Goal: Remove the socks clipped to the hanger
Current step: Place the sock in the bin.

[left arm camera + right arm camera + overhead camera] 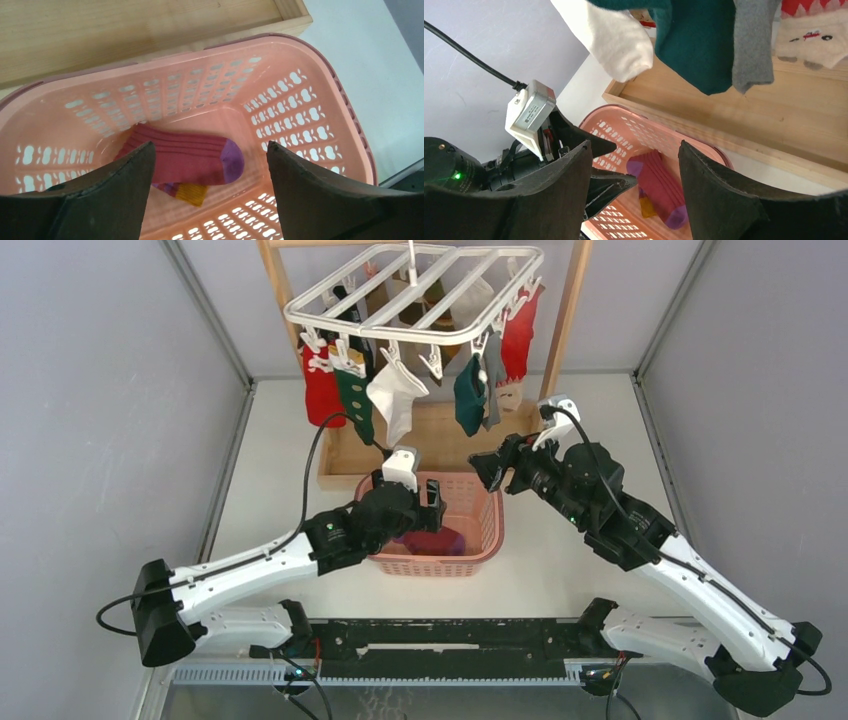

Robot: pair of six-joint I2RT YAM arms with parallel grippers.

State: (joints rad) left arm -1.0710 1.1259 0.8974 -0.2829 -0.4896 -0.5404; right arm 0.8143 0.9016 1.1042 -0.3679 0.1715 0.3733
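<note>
Barely begun: at left, the left pincer (210, 150) hangs over the pink laundry basket (436, 566) on the counter (280, 470), jaws spread wide and holding nothing. On the basket floor below it lies a red ribbed sock (185, 160) with a purple toe, an orange-tipped sock (192, 193) tucked partly beneath it. Above, the white hanger (415, 295) carries most of its load, clipped in a row: a red sock (322, 390), a dark green sock (355, 400), a white sock (395, 400), a teal sock (468, 395), a grey sock (492, 390) and a far red sock (518, 335), with more behind that are hard to make out. At right, the right pincer (486, 470), jaws apart and empty, sits just below the teal and grey pair
</note>
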